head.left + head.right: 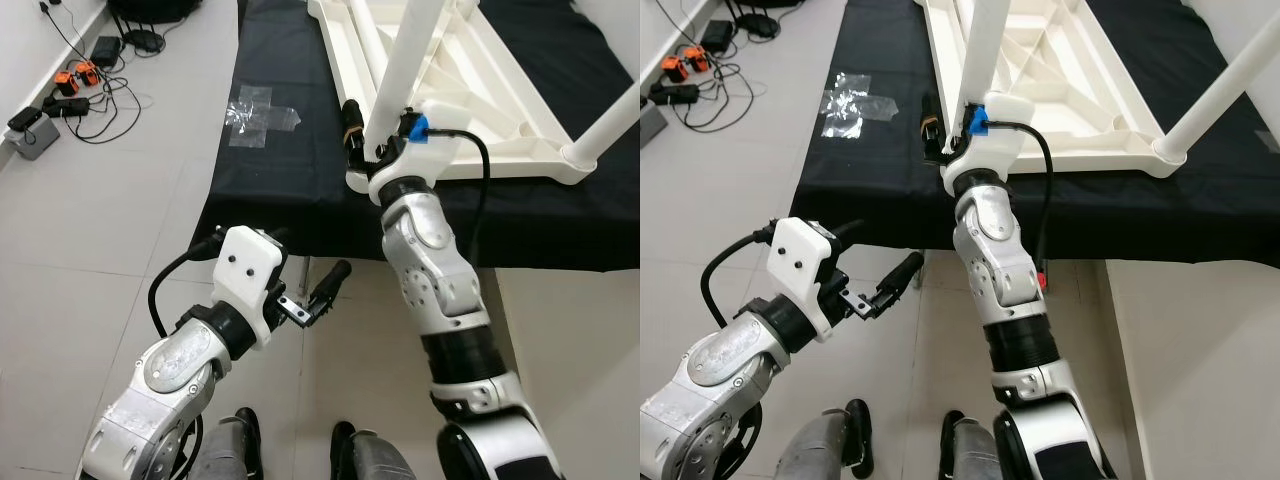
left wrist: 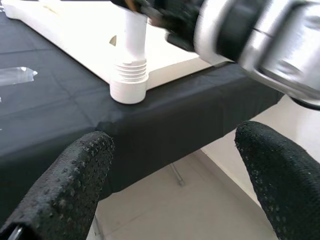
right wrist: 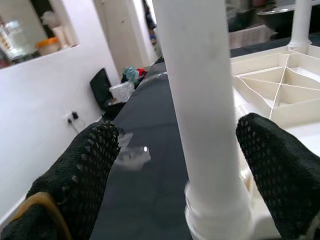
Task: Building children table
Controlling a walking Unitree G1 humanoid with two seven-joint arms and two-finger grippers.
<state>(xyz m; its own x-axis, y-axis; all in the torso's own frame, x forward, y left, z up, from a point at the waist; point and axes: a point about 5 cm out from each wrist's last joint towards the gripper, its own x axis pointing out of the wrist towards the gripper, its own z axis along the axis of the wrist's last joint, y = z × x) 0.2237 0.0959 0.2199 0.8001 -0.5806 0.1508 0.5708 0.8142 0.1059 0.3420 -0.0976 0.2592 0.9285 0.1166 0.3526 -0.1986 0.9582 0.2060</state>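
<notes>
A white children's table top [image 1: 480, 100] lies upside down on a black-covered surface [image 1: 290, 190]. A white leg [image 1: 405, 70] stands up from its near left corner socket [image 2: 129, 80]. My right gripper [image 3: 200, 165] is open around this leg, low down by the socket. One black finger [image 3: 85, 170] stands clear of the leg and the other finger [image 3: 280, 170] sits close against it. My left gripper [image 1: 325, 290] hangs open over the floor, below and in front of the black surface's edge, with nothing between its fingers [image 2: 65, 185]. A second leg [image 1: 610, 125] rises at the right corner.
Clear tape [image 1: 262, 112] is stuck on the black cover, left of the table top. Cables, chargers and orange batteries [image 1: 75, 90] lie on the tiled floor at far left. A person's feet [image 1: 240, 430] stand back from the covered surface.
</notes>
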